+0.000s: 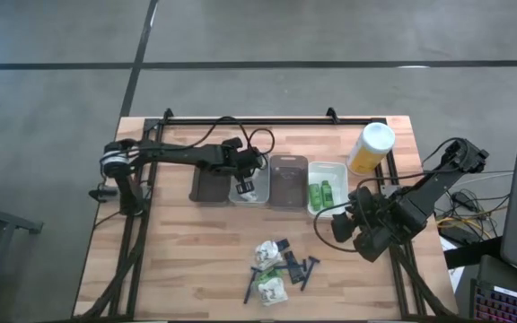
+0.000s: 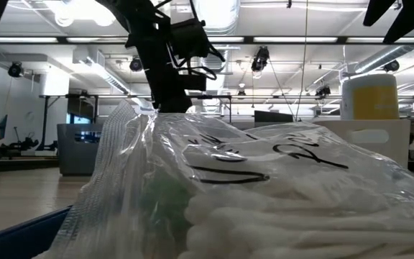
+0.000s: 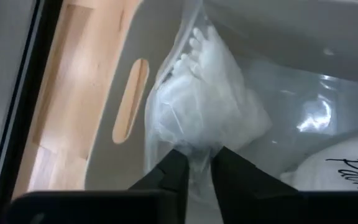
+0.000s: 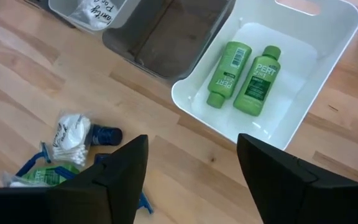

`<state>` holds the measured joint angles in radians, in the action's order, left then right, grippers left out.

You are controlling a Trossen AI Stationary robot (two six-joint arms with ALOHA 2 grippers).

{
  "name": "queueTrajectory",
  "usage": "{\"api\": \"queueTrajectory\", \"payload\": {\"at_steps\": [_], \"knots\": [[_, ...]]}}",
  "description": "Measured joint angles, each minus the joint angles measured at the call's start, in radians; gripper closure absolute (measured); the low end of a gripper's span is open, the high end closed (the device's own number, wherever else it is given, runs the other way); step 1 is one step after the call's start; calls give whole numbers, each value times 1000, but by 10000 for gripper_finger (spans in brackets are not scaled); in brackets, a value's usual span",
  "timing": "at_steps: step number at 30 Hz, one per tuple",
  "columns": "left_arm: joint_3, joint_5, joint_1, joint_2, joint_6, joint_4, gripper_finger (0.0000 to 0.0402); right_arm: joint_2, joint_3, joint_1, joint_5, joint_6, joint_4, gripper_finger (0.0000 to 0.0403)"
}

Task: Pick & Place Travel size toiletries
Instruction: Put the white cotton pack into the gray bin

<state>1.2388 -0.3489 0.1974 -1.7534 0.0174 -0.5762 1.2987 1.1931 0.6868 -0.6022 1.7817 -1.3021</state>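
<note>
Fingers of my left gripper (image 3: 197, 177) look nearly together on a white packet (image 3: 207, 109) inside the clear tray (image 1: 249, 190), though I cannot tell if they grip. I'd spread fully, then lift straight. Right gripper (image 4: 191, 168) waits open near the pile (image 1: 281, 267).

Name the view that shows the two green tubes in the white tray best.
The right wrist view: both green tubes lie side by side in the white tray, labels readable. The high view shows them small. The low and left wrist views miss them.
</note>
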Motion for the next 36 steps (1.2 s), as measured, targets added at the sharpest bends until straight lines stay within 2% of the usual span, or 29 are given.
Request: {"api": "queueTrajectory", "payload": {"at_steps": [8, 13, 15, 17, 21, 25, 31, 35, 36], "knots": [[0, -77, -3, 47, -1, -26, 245, 0, 0, 0, 1, -1, 0, 115], [7, -138, -12, 117, -46, -117, 215, 0, 0, 0, 37, -26, 0, 89], [23, -126, -26, 155, -83, -174, 209, 0, 0, 0, 65, -42, 0, 80], [41, -59, -48, 200, -99, -205, 207, 0, 0, 0, 83, -54, 1, 72], [52, 168, -114, 289, -111, -178, 208, 0, 0, 1, 85, -81, 7, 56], [51, 266, -214, 315, -227, -125, 209, 0, 0, 2, 85, -145, 57, 46], [50, 399, -376, 211, -335, -2, 209, 0, -8, 2, 86, -236, 149, 48], [50, 565, -395, 109, -440, 78, 209, 0, -10, 3, 87, -213, 157, 59], [50, 579, -393, 80, -468, 88, 209, 0, -11, 3, 87, -211, 159, 62]]}}
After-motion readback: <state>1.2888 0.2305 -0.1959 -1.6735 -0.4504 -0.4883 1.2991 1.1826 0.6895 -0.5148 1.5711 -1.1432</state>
